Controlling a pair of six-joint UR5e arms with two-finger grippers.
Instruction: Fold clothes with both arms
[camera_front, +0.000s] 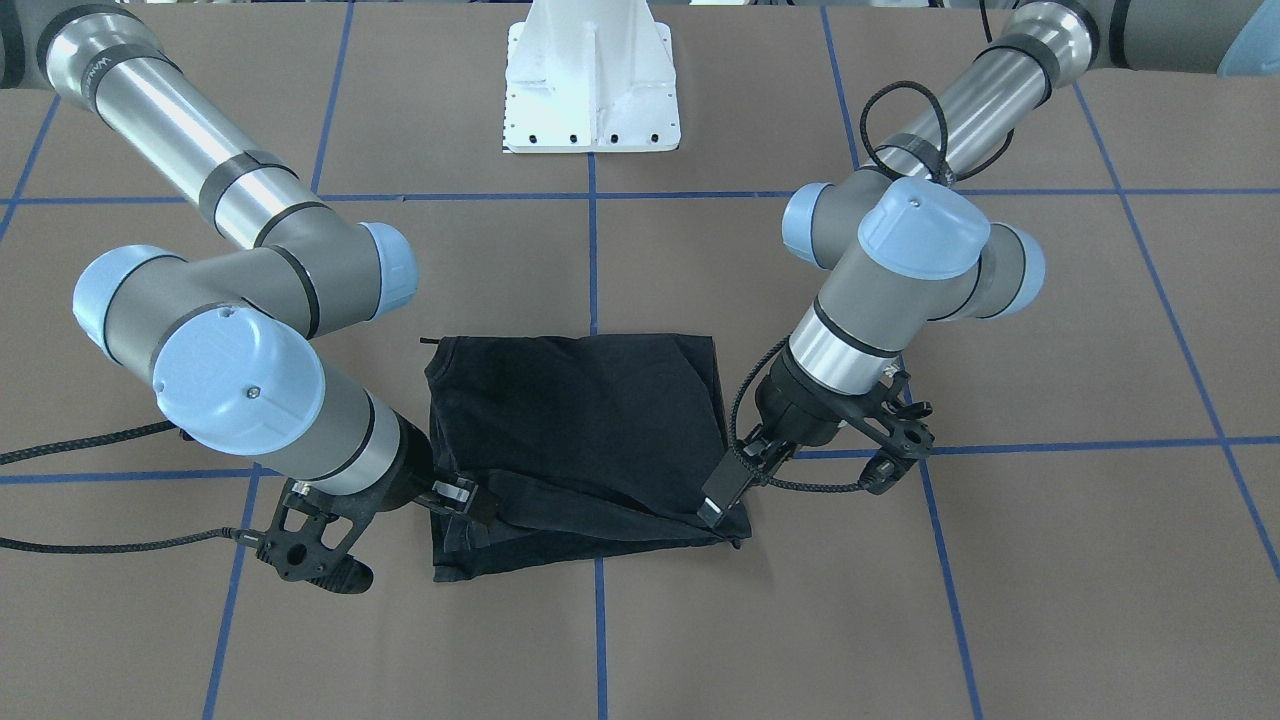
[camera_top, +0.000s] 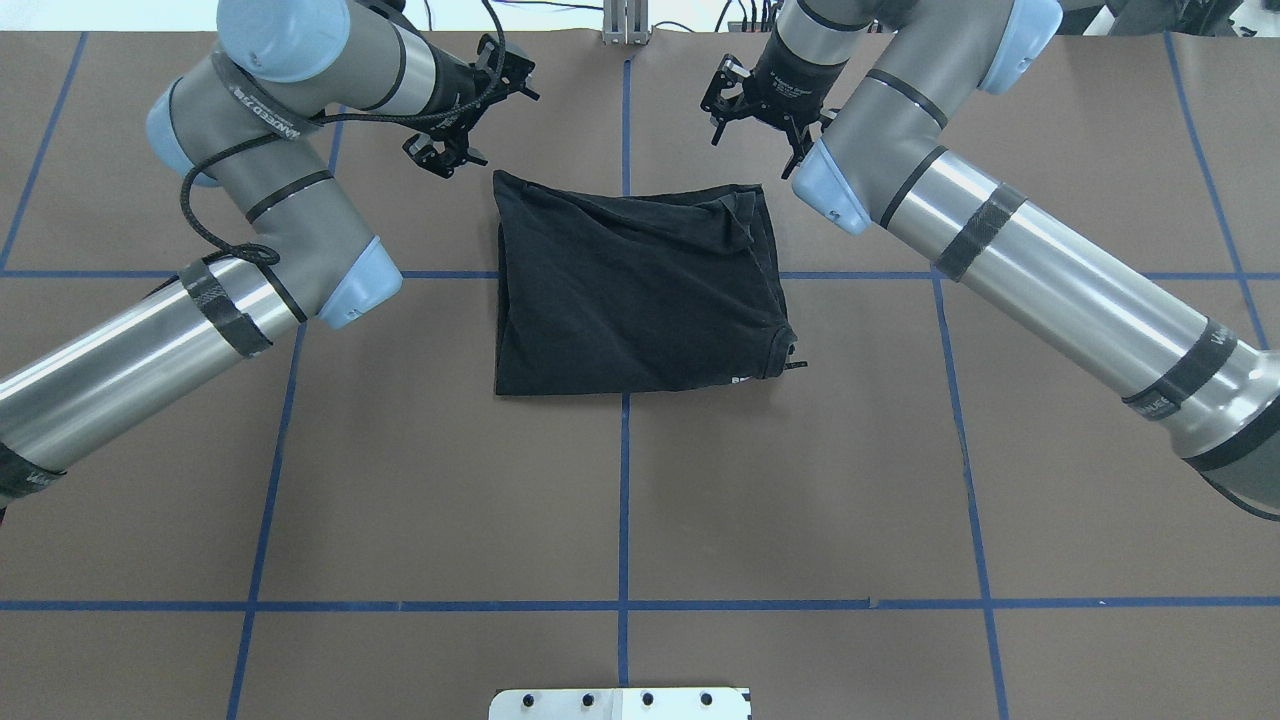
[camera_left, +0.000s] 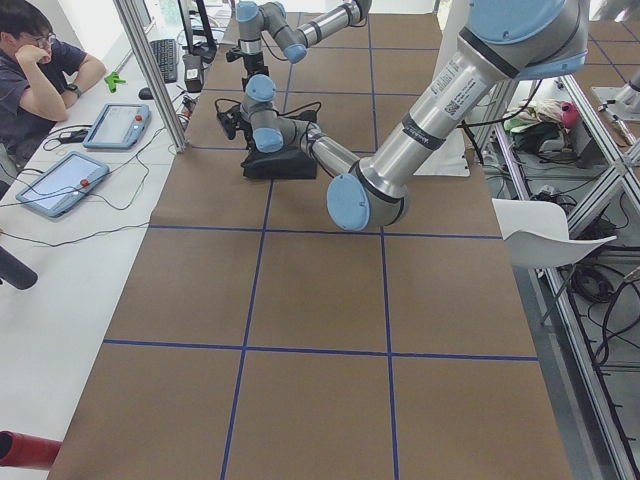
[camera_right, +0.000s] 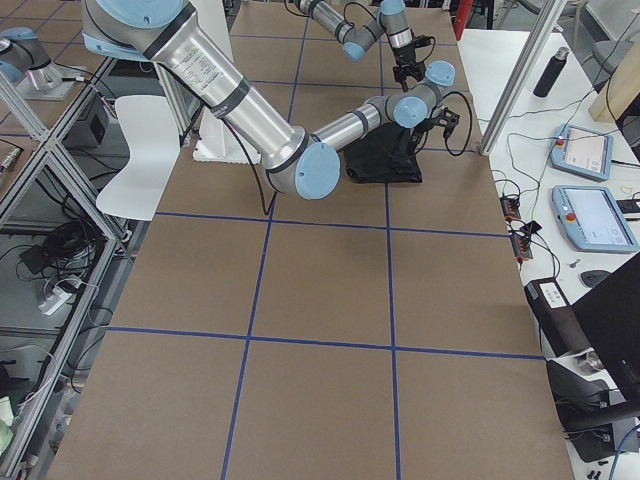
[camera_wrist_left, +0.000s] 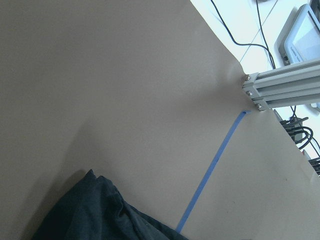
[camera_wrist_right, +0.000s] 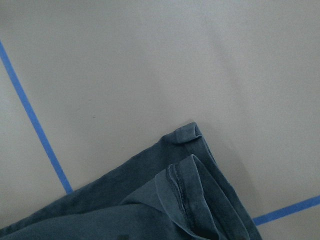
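Observation:
The black T-shirt lies folded into a rough square on the brown table, plain black side up; it also shows in the overhead view. My left gripper is raised near the shirt's corner on the operators' side and is open, clear of the top layer's edge. My right gripper is raised near the opposite corner of that edge and is also open, clear of the cloth. The edge lies on the table. In the overhead view both grippers are in plain sight. The wrist views show only shirt corners, no fingers.
The white pedestal stands at the robot's side of the table. Blue tape lines grid the brown surface. An aluminium post stands at the table's edge. An operator sits at a desk with tablets beyond the edge.

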